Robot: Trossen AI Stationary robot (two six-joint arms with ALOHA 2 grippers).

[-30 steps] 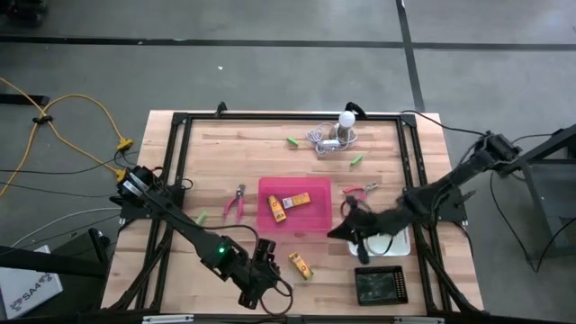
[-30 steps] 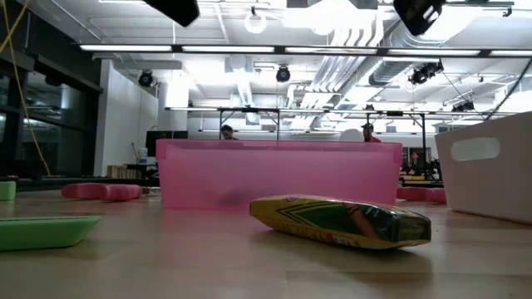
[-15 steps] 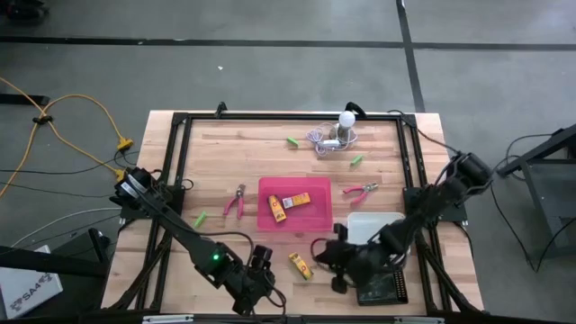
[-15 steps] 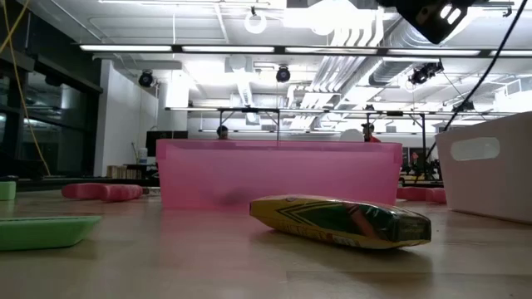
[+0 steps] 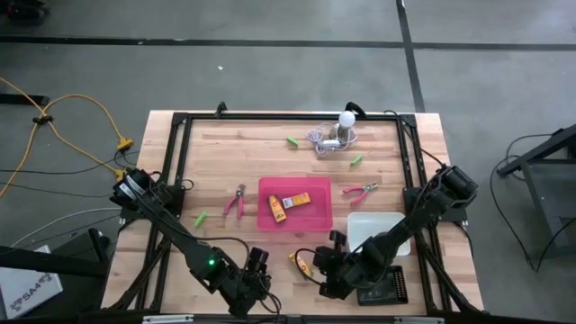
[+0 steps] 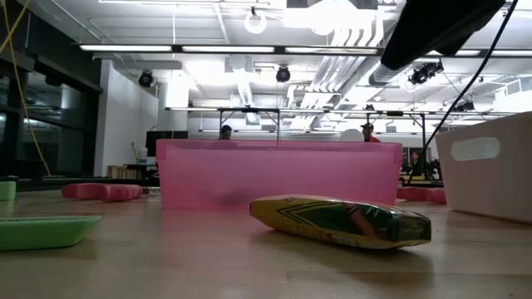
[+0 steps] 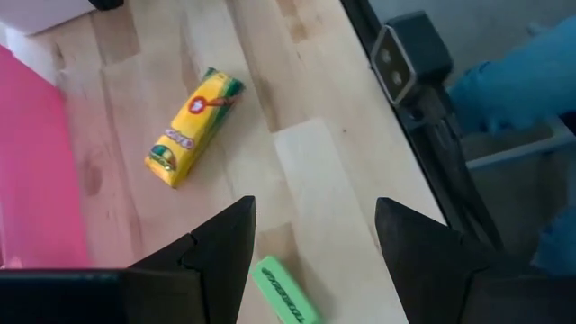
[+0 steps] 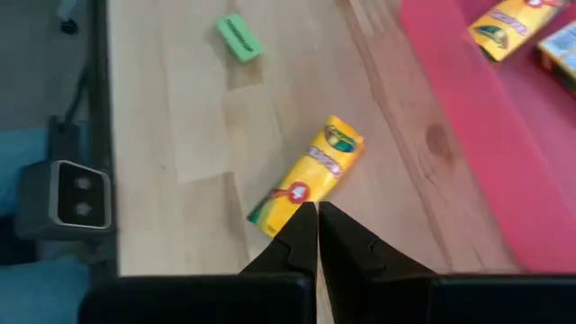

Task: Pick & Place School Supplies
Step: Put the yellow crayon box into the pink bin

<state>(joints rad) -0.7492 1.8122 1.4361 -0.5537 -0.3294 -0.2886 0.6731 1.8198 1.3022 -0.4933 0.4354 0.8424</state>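
A yellow-orange block (image 5: 301, 264) lies flat on the wooden table near its front edge, also seen in the low view (image 6: 341, 223). My right gripper (image 5: 318, 262) is shut and hangs well above the block's end (image 8: 270, 211), its tips (image 8: 317, 209) pointing down at a slant. My left gripper (image 5: 263, 270) stands open (image 7: 315, 205) left of the block, over a green stick (image 7: 283, 290) lying on the table. Two more yellow blocks (image 5: 288, 203) lie in the pink tray (image 5: 270, 187). Pink-handled tools (image 5: 236, 202) (image 5: 362, 190) and other green sticks (image 5: 201, 219) (image 5: 292, 141) (image 5: 356, 160) lie on the table.
A white tray (image 5: 389, 220) and a black tray (image 5: 396, 290) stand at the front right, beside my right arm. A white bulb with a grey cord (image 5: 340, 130) sits at the far edge. A black frame rail (image 5: 167, 162) runs around the table.
My right gripper has gone from beside the pink tray's right end toward the table's near edge and left, down toward the loose yellow block, tipping more steeply downward and staying shut. The block has not moved.
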